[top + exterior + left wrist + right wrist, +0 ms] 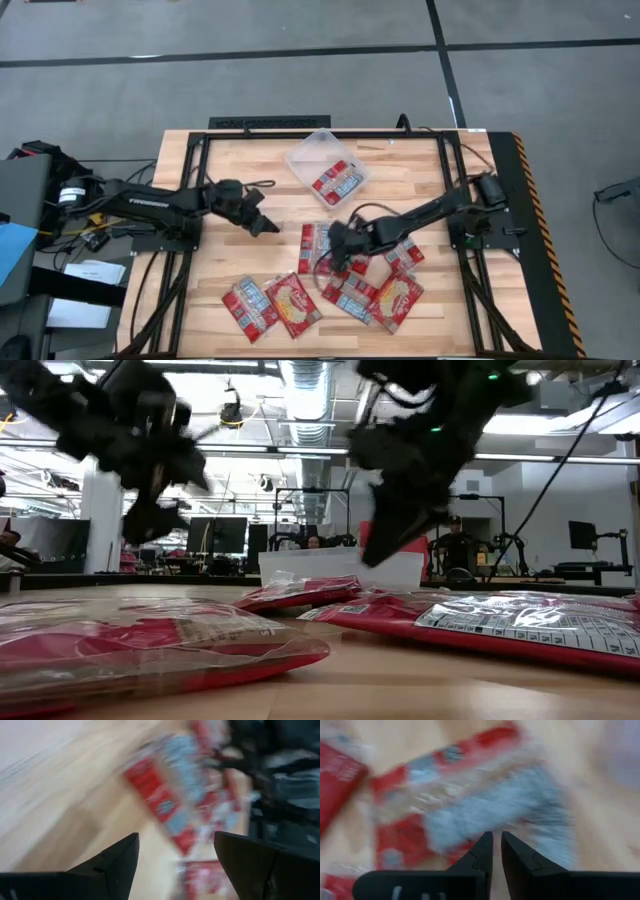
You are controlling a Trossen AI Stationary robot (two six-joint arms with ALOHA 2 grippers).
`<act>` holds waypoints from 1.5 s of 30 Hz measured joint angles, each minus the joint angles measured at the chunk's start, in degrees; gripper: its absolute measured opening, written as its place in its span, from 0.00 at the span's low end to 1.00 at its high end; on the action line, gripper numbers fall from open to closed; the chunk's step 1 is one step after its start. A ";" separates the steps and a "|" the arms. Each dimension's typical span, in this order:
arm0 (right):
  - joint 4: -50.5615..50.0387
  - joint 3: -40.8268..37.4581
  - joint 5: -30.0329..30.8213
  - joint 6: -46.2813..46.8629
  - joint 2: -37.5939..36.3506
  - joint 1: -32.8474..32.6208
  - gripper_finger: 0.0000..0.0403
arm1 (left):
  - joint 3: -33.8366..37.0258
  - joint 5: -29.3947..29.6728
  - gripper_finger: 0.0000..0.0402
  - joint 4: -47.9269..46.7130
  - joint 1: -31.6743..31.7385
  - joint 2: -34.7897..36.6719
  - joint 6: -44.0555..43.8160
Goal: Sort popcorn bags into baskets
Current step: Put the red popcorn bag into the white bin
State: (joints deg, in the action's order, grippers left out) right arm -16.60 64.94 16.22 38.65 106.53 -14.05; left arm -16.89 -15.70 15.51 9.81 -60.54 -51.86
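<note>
The clear basket (303,150) stands at the back middle of the table, with one popcorn bag (337,182) lying in it. Several more red popcorn bags lie loose at the front, among them one (312,246) in the middle and one (250,305) at the front left. My left gripper (267,226) hovers open over bare wood left of the pile, nothing between its fingers (120,860). My right gripper (334,243) is low over the middle bag (470,805), its fingers nearly together with nothing seen between them.
A black frame (300,132) runs round the wooden table. Its right edge carries a yellow-and-black stripe (532,200). Boxes and cables (40,200) crowd the floor to the left. In the low view the basket (340,568) stands behind the bags (150,645).
</note>
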 joint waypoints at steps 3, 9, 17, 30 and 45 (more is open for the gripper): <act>-1.14 4.89 -1.52 -0.07 4.76 -1.00 0.16 | 2.97 3.28 0.61 1.57 -1.09 -1.67 -0.93; -2.87 12.17 -3.81 -2.87 11.67 -1.34 0.16 | 4.62 7.86 0.62 2.63 -3.53 -6.78 -4.60; -1.01 14.69 -5.85 -6.07 14.51 0.42 0.16 | 4.49 10.53 0.62 13.95 -6.53 -18.02 -9.08; 7.97 14.87 -5.77 -12.52 14.74 5.86 0.16 | 4.20 11.14 0.62 21.00 -7.50 -22.22 -11.90; 2.91 14.87 -6.88 -15.83 10.60 3.47 0.07 | 4.29 9.85 0.62 9.63 -7.57 -18.38 -11.82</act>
State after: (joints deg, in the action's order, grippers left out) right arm -13.69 79.81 9.34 22.82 117.14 -10.58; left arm -12.60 -5.85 25.13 2.24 -78.92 -63.68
